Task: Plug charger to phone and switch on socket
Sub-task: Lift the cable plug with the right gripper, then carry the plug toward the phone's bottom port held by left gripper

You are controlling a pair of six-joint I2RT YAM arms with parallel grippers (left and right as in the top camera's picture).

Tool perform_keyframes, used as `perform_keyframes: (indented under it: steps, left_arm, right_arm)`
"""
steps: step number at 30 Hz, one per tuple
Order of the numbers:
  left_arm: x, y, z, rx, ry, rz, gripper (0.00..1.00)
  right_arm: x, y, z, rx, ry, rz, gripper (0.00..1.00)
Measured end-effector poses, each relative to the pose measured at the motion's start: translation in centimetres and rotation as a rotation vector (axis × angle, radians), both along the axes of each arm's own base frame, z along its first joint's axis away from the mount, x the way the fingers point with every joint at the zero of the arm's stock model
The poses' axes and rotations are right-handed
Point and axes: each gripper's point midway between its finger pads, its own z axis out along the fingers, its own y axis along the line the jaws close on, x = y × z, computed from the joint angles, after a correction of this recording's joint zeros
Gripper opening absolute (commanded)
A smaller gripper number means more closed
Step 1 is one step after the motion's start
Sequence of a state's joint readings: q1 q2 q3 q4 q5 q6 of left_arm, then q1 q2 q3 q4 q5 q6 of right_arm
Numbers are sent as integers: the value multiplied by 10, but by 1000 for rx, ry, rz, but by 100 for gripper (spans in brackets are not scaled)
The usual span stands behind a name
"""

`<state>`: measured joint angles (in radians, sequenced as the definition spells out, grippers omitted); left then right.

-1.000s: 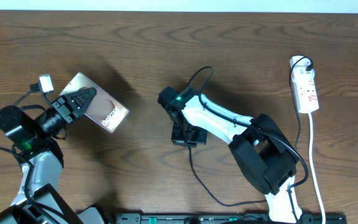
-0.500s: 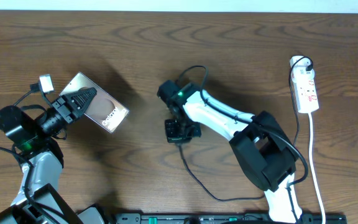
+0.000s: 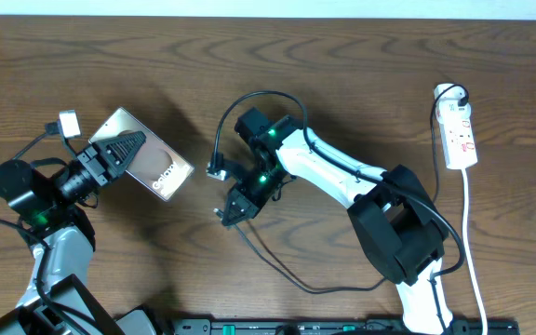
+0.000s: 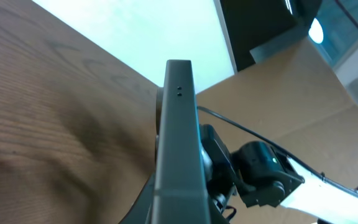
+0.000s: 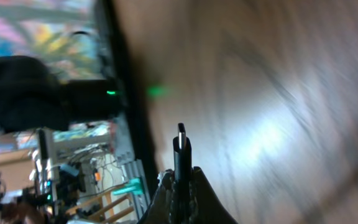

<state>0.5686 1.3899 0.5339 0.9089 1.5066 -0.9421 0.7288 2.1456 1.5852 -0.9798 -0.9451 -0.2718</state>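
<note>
Phone [image 3: 161, 167] clamped edge-on in the left gripper [image 3: 130, 144], charger [image 5: 181, 149] tip pinched between the right gripper [image 3: 229, 212] jaws (plug end protruding), socket [image 3: 458, 130] well apart.

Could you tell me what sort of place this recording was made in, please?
Probably a robotics lab bench: robot arms work at a wooden table with a white power strip, and cardboard stands behind.

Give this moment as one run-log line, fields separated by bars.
left gripper: shut on phone | right gripper: shut on charger plug tip | charger: apart from phone | socket: no gripper near
</note>
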Motion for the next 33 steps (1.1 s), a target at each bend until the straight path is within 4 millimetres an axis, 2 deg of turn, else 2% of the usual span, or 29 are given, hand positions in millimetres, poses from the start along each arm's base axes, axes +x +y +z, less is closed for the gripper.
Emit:
perform_keyframes:
  steps: [8,16,22,33]
  left_arm:
    - [-5,-4,1,1,-4,-37,7]
    - [-5,-4,1,-16,17,-41,7]
    - [-5,-4,1,-27,31,-40,7]
    - [-5,-4,1,-29,34,-40,7]
  right_arm:
    - [-6,14,28,223,30,58,1]
    - [6,20,49,395,9,68,1]
    - [11,30,58,519,-80,112,1]
    - [12,36,70,608,-100,134,1]
